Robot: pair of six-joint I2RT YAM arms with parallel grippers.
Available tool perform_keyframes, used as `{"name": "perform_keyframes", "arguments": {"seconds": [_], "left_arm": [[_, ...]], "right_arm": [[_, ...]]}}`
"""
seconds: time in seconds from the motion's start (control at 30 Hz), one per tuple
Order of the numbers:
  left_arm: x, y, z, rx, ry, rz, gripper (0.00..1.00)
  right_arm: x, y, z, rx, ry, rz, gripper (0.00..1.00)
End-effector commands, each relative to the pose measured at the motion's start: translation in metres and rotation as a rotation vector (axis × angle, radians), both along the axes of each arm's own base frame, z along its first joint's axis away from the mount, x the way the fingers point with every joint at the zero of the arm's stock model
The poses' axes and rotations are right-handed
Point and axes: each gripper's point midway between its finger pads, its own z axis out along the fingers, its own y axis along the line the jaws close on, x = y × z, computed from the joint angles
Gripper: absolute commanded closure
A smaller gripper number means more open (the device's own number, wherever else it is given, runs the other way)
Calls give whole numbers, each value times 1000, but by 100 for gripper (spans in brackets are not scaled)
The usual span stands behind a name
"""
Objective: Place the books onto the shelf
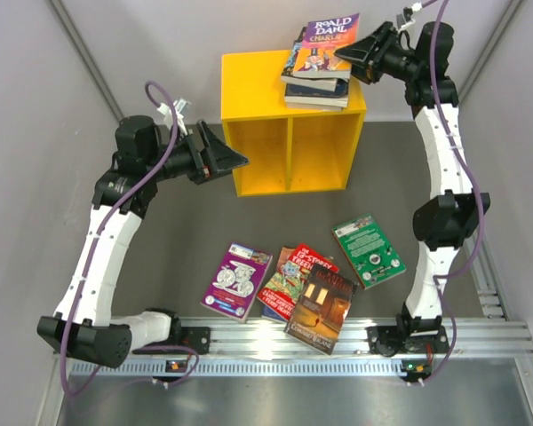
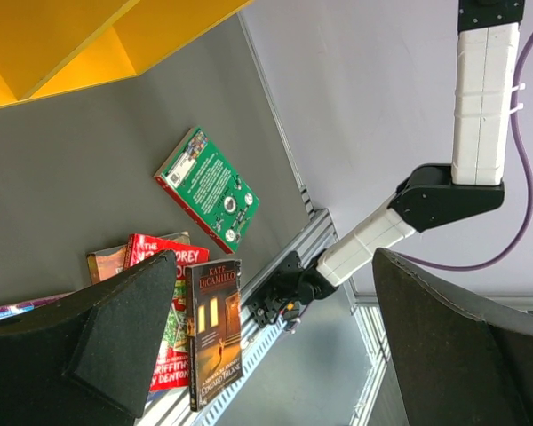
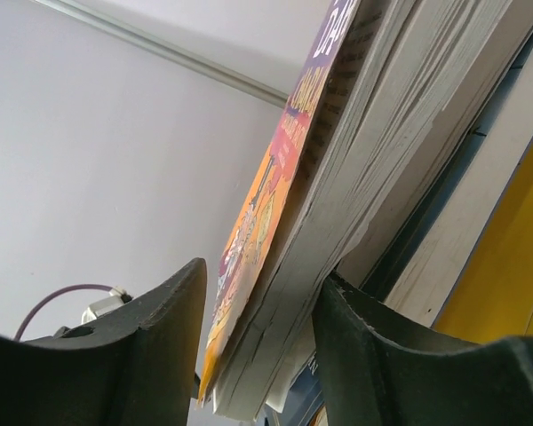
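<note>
The Roald Dahl book point(image 1: 324, 44) sits askew on the stack point(image 1: 318, 93) atop the yellow shelf point(image 1: 249, 89), overhanging it. The right end effector point(image 1: 346, 55) straddles its edge, fingers apart. A finger snagging the pages on withdrawal could drag it off. Only the right wrist view shows the sliver of gap beside the cover. The overhead view shows the overhang, the purple book point(image 1: 238, 280) and others on the table point(image 1: 178, 231), and the left end effector point(image 1: 238, 160), wide apart and empty.
</note>
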Motion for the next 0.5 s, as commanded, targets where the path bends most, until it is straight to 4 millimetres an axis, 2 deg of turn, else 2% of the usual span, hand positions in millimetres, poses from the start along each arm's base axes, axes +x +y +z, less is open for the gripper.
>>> {"name": "perform_keyframes", "arguments": {"seconds": [0.0, 0.07, 0.17, 0.23, 0.27, 0.3, 0.37, 0.47], "left_arm": [[4, 0, 11, -10, -73, -9, 4], [4, 0, 11, -12, -71, -9, 4], [2, 1, 10, -10, -68, -4, 5], [0, 2, 10, -6, -64, 1, 5], [0, 2, 9, -4, -62, 2, 5], [-1, 3, 10, -4, -64, 5, 5], [-1, 4, 8, 1, -56, 12, 5], [-1, 5, 8, 4, -50, 28, 5]], "right_arm": [[-22, 3, 24, -38, -74, 6, 50], [-25, -1, 15, -75, -45, -10, 46], [-28, -18, 7, -157, -37, -76, 32], [-33, -34, -3, -227, -7, -131, 3], [-37, -38, -14, -253, 31, -140, 0], [-42, -42, -13, -272, 28, -153, 0], [-47, -48, -24, -328, 43, -165, 0], [-55, -53, -30, -373, 44, -177, 0]]}}
